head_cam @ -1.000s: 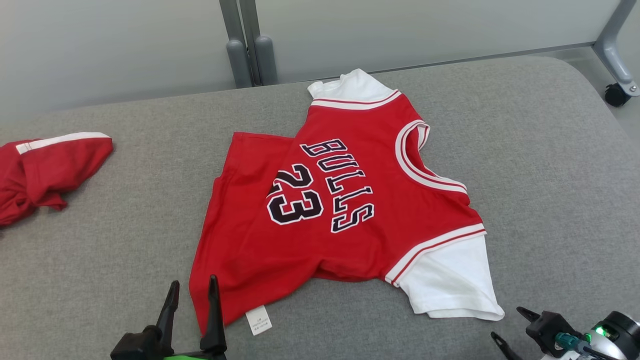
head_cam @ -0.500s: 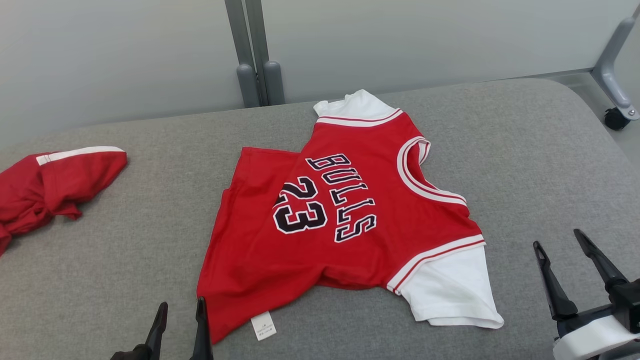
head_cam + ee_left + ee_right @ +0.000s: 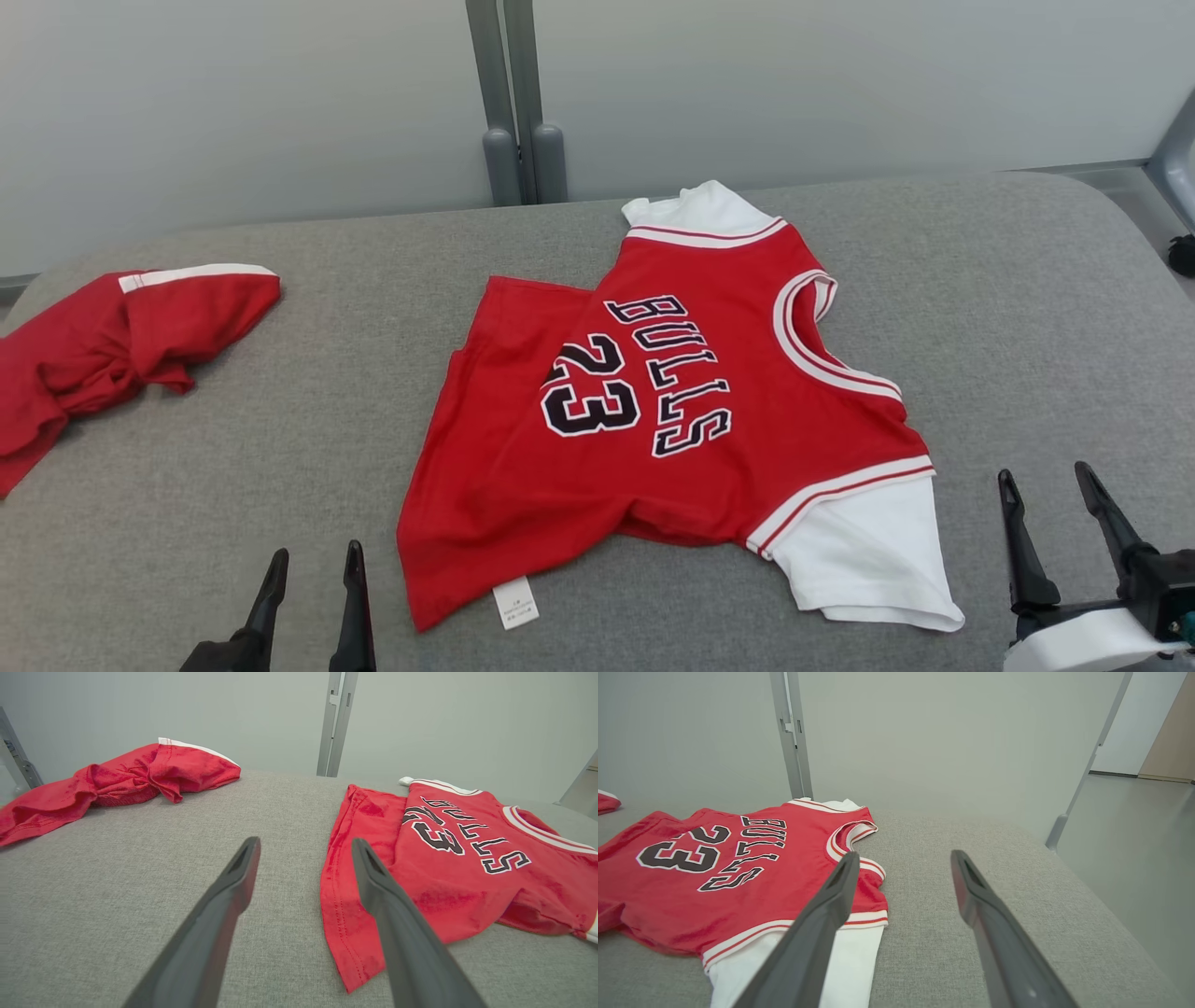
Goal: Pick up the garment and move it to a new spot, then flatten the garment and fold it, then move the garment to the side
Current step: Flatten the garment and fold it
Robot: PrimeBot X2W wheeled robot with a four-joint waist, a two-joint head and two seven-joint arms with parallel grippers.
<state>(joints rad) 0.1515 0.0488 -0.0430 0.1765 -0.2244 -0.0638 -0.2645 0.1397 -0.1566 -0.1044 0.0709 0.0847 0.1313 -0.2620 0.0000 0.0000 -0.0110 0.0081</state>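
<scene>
Left tool (image 3: 316, 549), right tool (image 3: 1043, 469): both agape

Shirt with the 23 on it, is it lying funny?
Yes. The shirt lies slanted on the mat, not flat: its near side is puckered up, and a white tag sticks out at the hem corner.

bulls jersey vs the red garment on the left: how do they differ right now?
The jersey lies spread nearly flat mid-surface; the red garment on the left is bunched and wrinkled near the edge. The jersey shows black BULLS 23 lettering and white sleeves; the red garment on the left shows a white stripe, with no lettering visible. Both are red with white trim and rest on the grey padded surface.
</scene>
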